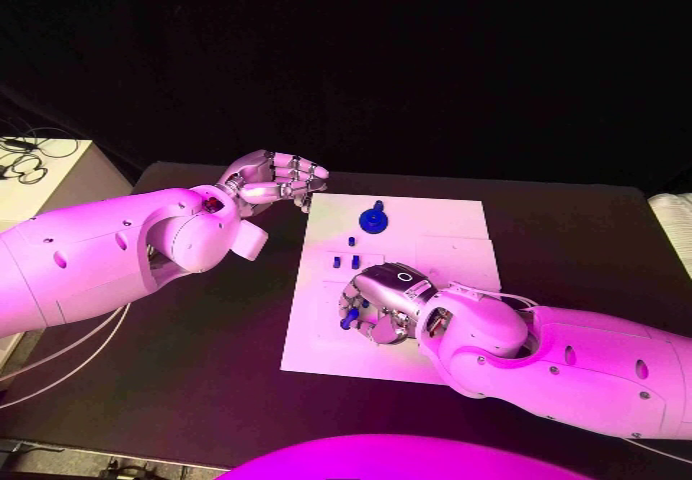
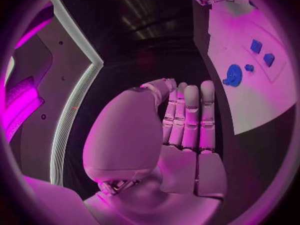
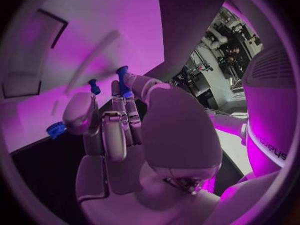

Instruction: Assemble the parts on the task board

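At board's 7 o'clock, your right hand (image 1: 387, 300) pinched blue peg (image 3: 122, 75); loose pinch risked drop. Left hand (image 1: 274, 180) fingers curled, empty.

The table (image 1: 216, 360) is black and plain. On it lies a white board (image 1: 433, 225) with no pattern but faint outlines of recesses. The small pieces on the board are blue: a round disc (image 1: 375, 218), short pegs (image 1: 346, 262), and a peg (image 3: 122, 75) at the right hand (image 1: 378, 305). Both hands are silver, left hand (image 1: 274, 182) included, on white arms (image 1: 101, 255).
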`<state>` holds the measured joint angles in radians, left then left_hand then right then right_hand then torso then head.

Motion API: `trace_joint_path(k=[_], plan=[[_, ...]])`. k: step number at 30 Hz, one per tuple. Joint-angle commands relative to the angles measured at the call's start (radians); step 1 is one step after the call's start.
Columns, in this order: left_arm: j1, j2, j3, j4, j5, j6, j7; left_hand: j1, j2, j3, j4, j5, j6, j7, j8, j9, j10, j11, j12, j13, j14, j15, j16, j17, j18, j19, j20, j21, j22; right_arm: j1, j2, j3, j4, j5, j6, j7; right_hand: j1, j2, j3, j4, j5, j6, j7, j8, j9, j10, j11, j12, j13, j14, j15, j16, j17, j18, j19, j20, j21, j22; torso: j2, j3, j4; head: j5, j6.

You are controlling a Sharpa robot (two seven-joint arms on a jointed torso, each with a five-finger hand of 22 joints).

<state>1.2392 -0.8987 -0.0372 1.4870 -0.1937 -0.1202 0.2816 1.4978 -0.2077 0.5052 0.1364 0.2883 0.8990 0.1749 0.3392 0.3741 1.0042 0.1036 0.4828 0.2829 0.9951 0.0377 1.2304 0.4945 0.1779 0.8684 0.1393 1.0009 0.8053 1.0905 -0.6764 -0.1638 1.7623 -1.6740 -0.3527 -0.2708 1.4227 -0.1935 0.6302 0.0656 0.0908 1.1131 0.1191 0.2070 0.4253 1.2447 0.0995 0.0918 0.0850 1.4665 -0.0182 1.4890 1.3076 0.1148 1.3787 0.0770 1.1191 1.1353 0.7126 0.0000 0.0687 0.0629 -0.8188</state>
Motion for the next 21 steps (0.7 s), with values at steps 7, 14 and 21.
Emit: trace_joint_path(k=[7, 14, 21], plan=[[0.0, 0.0, 0.001, 0.002, 0.005, 0.017, 0.004, 0.001, 0.007, 0.0, -0.007, 0.003, -0.005, -0.002, 0.002, 0.001, -0.003, -0.001, 0.006, 0.0, 0.005, 0.0, -0.004, 0.002, 0.007, 0.007, -0.001, 0.004, 0.001, -0.004, 0.011, -0.007, -0.008, -0.047, 0.022, 0.017, -0.086, -0.051, -0.008, -0.009, 0.001, -0.054, 0.019, -0.024, -0.005, -0.036, -0.019, -0.032, 0.006, 0.064, 0.018, 0.004, 0.072, -0.01, -0.015, 0.018, -0.023, -0.008, 0.0, -0.0003, 0.0006, 0.002, 0.0], [0.0, 0.0, 0.001, 0.001, 0.005, 0.018, 0.002, 0.001, 0.007, 0.0, -0.007, 0.003, -0.005, -0.002, 0.002, 0.001, -0.003, -0.001, 0.006, 0.0, 0.005, 0.0, -0.004, 0.002, 0.007, 0.007, -0.001, 0.004, 0.001, -0.004, 0.014, -0.009, -0.01, -0.038, 0.008, 0.04, -0.111, -0.076, -0.022, -0.007, 0.0, -0.089, 0.019, -0.046, -0.013, -0.069, -0.014, -0.023, -0.001, 0.063, 0.023, 0.004, 0.073, -0.007, -0.019, 0.026, -0.036, -0.016, 0.0, -0.0005, -0.0003, 0.003, -0.001], [0.0, -0.001, 0.001, 0.002, 0.005, 0.022, -0.001, 0.001, 0.007, 0.0, -0.007, 0.003, -0.005, -0.002, 0.002, 0.001, -0.003, -0.001, 0.006, 0.0, 0.005, 0.0, -0.004, 0.002, 0.007, 0.007, -0.001, 0.004, 0.001, -0.004, 0.011, -0.01, -0.013, -0.04, -0.009, 0.043, -0.105, -0.076, -0.063, -0.018, 0.001, -0.121, 0.019, -0.072, -0.022, -0.16, 0.001, -0.021, -0.015, 0.053, 0.034, -0.012, 0.036, 0.009, -0.052, 0.035, -0.12, -0.083, 0.0, -0.0002, 0.0, 0.002, 0.002]])
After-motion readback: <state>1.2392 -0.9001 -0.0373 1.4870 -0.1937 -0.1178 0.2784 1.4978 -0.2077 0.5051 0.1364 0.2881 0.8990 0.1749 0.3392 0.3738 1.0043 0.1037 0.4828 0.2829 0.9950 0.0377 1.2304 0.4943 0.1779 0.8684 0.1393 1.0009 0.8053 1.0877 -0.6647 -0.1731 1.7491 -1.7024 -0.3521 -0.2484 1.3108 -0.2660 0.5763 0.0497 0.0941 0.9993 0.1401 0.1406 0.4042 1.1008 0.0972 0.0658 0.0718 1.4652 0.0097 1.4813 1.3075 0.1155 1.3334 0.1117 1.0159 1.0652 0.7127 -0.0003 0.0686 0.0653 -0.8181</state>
